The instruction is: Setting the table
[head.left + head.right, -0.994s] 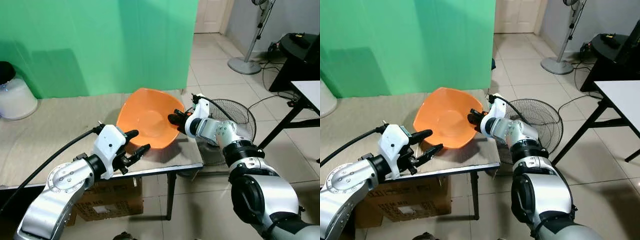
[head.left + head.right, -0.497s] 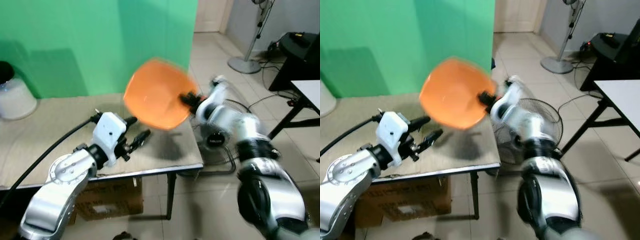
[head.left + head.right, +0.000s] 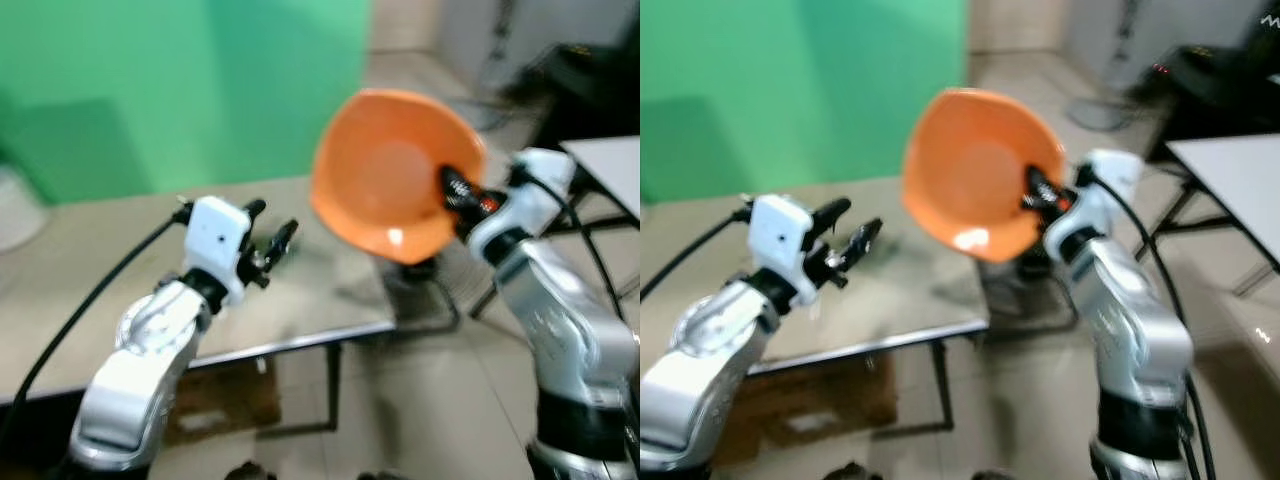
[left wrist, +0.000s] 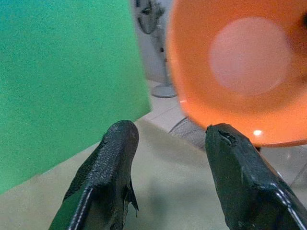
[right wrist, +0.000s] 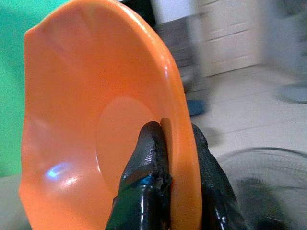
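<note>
Lifted off the surface since a second ago, the orange bowl now hangs tilted in the air beyond the surface's right edge, its hollow facing the robot. The right claw is clamped on the bowl's rim, one finger inside, one outside. The left claw hovers over the surface, fingers apart.

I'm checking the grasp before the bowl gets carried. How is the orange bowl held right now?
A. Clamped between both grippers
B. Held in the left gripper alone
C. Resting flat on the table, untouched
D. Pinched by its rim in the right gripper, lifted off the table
D: the right gripper has one finger inside and one outside the rim of the orange bowl, which hangs tilted in the air, while the left gripper hovers open over the table.
</note>
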Tool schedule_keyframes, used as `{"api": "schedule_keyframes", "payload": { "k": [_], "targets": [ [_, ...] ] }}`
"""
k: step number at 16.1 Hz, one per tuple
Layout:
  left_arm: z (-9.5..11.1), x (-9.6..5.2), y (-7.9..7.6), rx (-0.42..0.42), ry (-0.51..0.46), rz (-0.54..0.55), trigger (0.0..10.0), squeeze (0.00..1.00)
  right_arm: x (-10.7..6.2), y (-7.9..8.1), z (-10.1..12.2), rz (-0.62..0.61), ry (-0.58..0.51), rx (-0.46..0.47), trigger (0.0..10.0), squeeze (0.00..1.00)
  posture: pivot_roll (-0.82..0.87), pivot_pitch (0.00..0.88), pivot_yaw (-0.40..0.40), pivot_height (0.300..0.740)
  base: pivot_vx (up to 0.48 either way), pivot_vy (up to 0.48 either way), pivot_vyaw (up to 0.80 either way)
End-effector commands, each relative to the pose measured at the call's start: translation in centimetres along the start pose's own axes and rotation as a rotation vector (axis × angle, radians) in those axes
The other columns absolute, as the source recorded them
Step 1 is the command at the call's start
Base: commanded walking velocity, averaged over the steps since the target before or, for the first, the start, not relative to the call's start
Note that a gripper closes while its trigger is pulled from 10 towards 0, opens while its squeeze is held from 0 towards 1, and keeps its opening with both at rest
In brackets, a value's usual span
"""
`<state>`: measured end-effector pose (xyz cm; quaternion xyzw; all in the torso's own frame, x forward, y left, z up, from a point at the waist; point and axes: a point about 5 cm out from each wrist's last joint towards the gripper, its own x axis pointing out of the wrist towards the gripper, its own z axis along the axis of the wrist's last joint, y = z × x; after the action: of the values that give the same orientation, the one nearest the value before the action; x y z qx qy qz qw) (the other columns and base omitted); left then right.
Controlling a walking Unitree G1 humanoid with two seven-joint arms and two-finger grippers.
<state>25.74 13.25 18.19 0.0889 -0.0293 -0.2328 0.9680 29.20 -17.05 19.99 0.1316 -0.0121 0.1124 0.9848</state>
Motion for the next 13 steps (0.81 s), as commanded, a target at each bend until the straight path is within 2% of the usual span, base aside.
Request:
{"api": "schedule_keyframes", "payload": {
  "k": [1,2,5,6,8,13],
  "targets": [
    [-0.3,0.3,0.0,0.007,0.013,0.042,10.0,0.00,-0.7,-0.2,1.2,-0.042,-0.063,-0.036,10.0,0.00,0.11,0.000,0.011,0.740,0.000,0.000,-0.80],
    [-0.4,0.5,0.2,-0.016,0.011,0.088,10.0,0.00,-1.4,-0.6,0.9,-0.090,-0.047,-0.072,10.0,0.00,0.09,0.000,0.019,0.740,0.000,0.000,-0.80],
    [-0.4,0.7,-0.1,-0.024,0.002,0.090,10.0,0.00,-2.2,-0.3,0.0,-0.125,-0.024,-0.113,10.0,0.00,0.09,0.000,0.022,0.740,0.000,0.000,-0.80],
    [-0.3,0.6,0.3,-0.039,0.002,0.110,10.0,0.00,-2.4,-0.3,-0.2,-0.139,-0.012,-0.115,10.0,0.00,0.10,0.000,0.018,0.740,0.000,0.000,-0.80],
    [-0.4,0.4,0.6,-0.027,0.012,0.128,10.0,0.00,-2.5,-0.4,-0.5,-0.148,-0.004,-0.109,10.0,0.00,0.10,0.000,0.016,0.740,0.000,0.000,-0.80],
    [-0.4,0.1,1.4,-0.066,0.004,0.189,10.0,0.00,-2.2,0.5,-1.0,-0.122,0.019,-0.122,10.0,0.00,0.11,0.000,0.012,0.740,0.000,0.000,-0.80]
  ]
}}
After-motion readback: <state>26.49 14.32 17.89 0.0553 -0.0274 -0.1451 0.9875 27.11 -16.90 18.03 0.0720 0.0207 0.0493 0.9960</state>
